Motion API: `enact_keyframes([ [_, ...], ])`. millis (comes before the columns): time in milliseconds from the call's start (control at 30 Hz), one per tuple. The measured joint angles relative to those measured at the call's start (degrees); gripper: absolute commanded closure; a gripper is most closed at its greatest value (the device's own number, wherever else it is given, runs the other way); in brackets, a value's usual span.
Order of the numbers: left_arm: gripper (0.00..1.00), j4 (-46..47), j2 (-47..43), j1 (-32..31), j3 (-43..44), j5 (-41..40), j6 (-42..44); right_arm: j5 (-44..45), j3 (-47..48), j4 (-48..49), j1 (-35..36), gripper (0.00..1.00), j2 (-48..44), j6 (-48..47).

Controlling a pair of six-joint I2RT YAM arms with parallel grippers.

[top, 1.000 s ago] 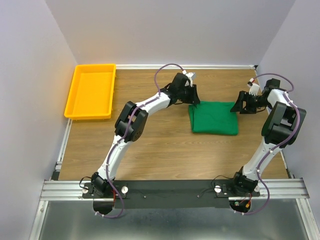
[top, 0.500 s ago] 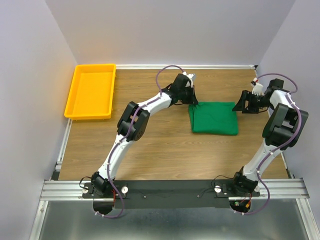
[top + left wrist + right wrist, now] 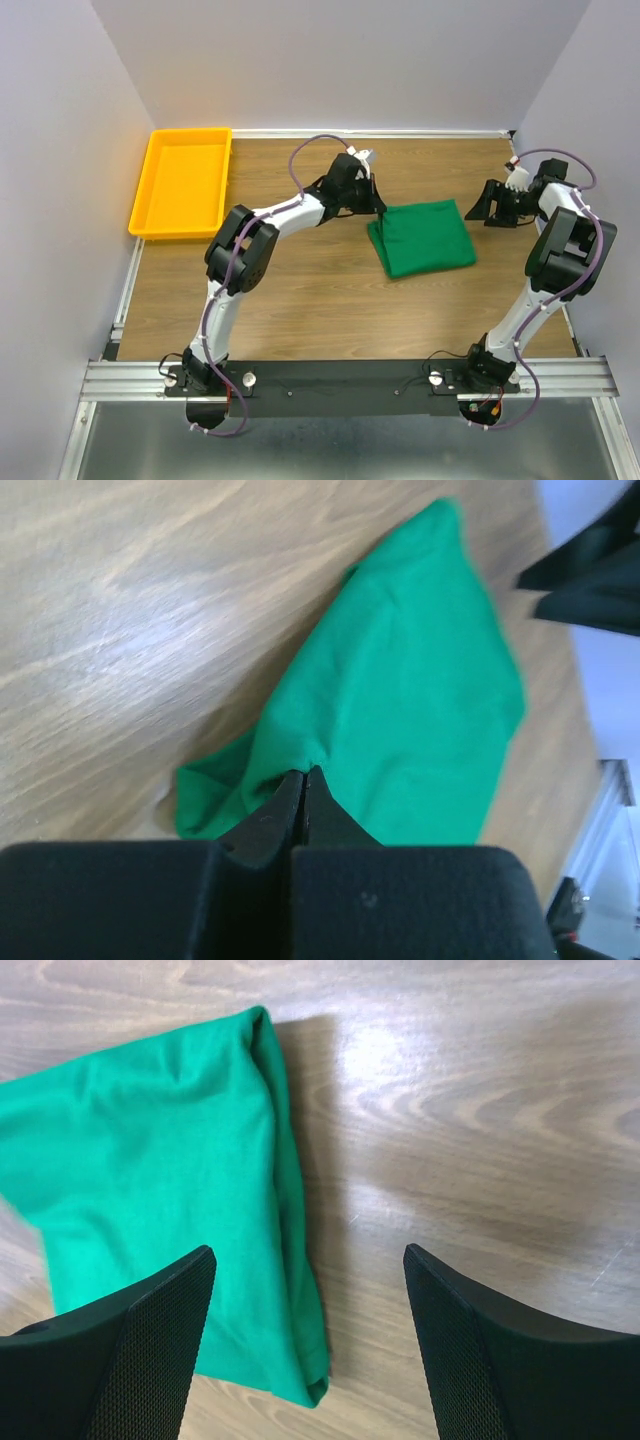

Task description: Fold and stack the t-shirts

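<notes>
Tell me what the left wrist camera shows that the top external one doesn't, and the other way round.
Only the left wrist view: the pinch itself, with the left gripper shut on a puckered fold at the edge of the green t-shirt.

Only the top external view: the yellow tray at the far left of the table, and both arms whole from base to wrist.

Both: the folded shirt lying on the wooden table, and the right gripper beside the shirt's other edge, though the wrist view shows it only as dark shapes.
</notes>
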Motion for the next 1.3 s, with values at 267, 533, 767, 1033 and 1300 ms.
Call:
enact_keyframes([
  [267,1.00,6.16,-4.90,0.02,-4.04,-0.02,-1.86,-3.17,4.04,1.38,0.31,0.27,2.60,0.70],
  [533,1.00,7.32,-4.90,0.09,-8.41,-0.02,-3.87,-6.47,17.14,2.89,5.31,0.28,13.57,2.82],
  [767,1.00,8.83,-4.92,0.09,-9.70,0.00,-5.49,-6.62,20.31,2.82,9.14,0.43,18.25,5.01],
  [1033,1.00,9.75,-6.05,0.09,-10.51,0.02,-6.82,-8.98,17.97,2.82,9.35,0.81,18.12,4.81],
  [1300,1.00,12.44,-12.35,0.09,-15.41,0.09,-9.49,-11.93,16.87,2.56,9.49,0.94,17.55,5.18],
])
